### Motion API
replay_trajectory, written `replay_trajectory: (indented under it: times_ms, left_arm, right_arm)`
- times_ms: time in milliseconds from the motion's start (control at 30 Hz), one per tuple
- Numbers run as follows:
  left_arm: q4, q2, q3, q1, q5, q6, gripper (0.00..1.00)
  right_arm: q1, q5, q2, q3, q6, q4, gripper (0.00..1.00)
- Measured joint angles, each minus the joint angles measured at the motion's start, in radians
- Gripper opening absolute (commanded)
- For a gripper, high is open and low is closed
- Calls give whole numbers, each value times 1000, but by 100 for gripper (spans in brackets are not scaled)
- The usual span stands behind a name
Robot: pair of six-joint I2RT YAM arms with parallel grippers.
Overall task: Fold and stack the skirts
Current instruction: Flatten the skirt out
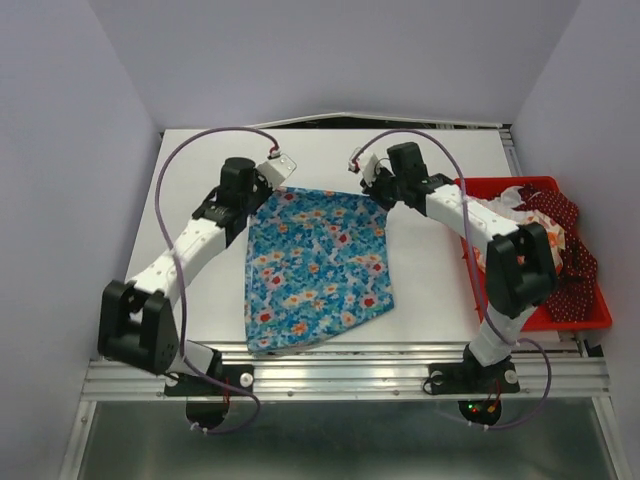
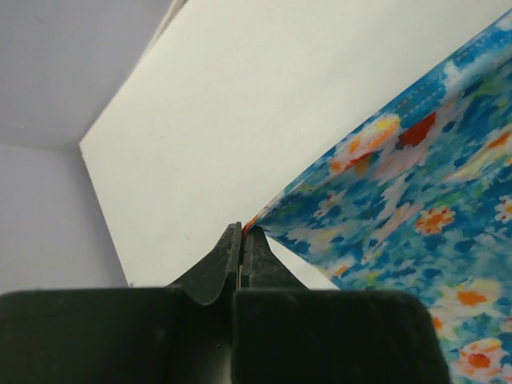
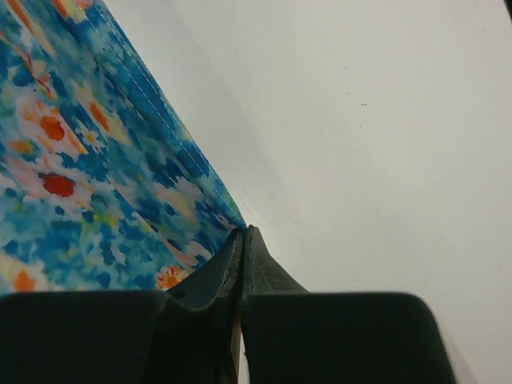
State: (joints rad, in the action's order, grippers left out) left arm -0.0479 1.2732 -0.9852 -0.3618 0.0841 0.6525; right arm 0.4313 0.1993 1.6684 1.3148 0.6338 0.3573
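The left gripper (image 2: 242, 233) and right gripper (image 3: 242, 232) are each clamping a far corner of the blue skirt (image 1: 318, 265) lying on the table (image 1: 430, 285); they should be letting that edge go, to lay it down.

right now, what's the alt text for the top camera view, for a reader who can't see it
A blue flowered skirt lies spread on a white table, with the left gripper and right gripper each pinching one far corner. At the right, a red tray holds a cream skirt and a dark red dotted skirt.
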Motion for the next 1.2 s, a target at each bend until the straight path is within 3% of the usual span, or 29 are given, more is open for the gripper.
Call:
replay_trajectory:
  times_ms: [33,67,133,200,300,433,533,700,800,867,1000,1200]
  left_arm:
    - [7,49,-21,9,-6,-1,8]
    - [27,152,-75,27,-12,-3,19]
    - [61,306,-196,48,-19,-8,42]
    - [51,444,-346,64,9,-12,70]
    - [21,580,-552,98,37,-50,76]
    - [-31,565,-629,137,37,-90,75]
    - [-82,469,-573,153,-23,-92,73]
    - [-233,153,-308,121,-230,-35,71]
    - [-315,-11,-137,20,-300,31,72]
    - [-402,-108,-2,-110,-336,69,72]
    - [-507,-164,126,-314,-370,82,72]
    - [-550,-148,196,-488,-369,72,77]
  right_arm:
    - [-14,-6,71,36,-10,-25,1]
    - [-23,-10,117,64,-19,-32,10]
    - [-43,-34,274,220,-45,-25,44]
    - [-60,-92,435,400,-79,-13,90]
    - [-89,-178,585,587,-125,33,92]
    - [-124,-236,611,636,-163,101,91]
    - [-137,-231,573,625,-187,135,85]
    - [-135,-108,359,484,-243,252,72]
    - [-134,-29,214,359,-262,312,68]
    - [-134,25,130,273,-273,367,67]
    - [-130,143,13,67,-287,454,66]
    - [-130,282,15,-104,-324,528,66]
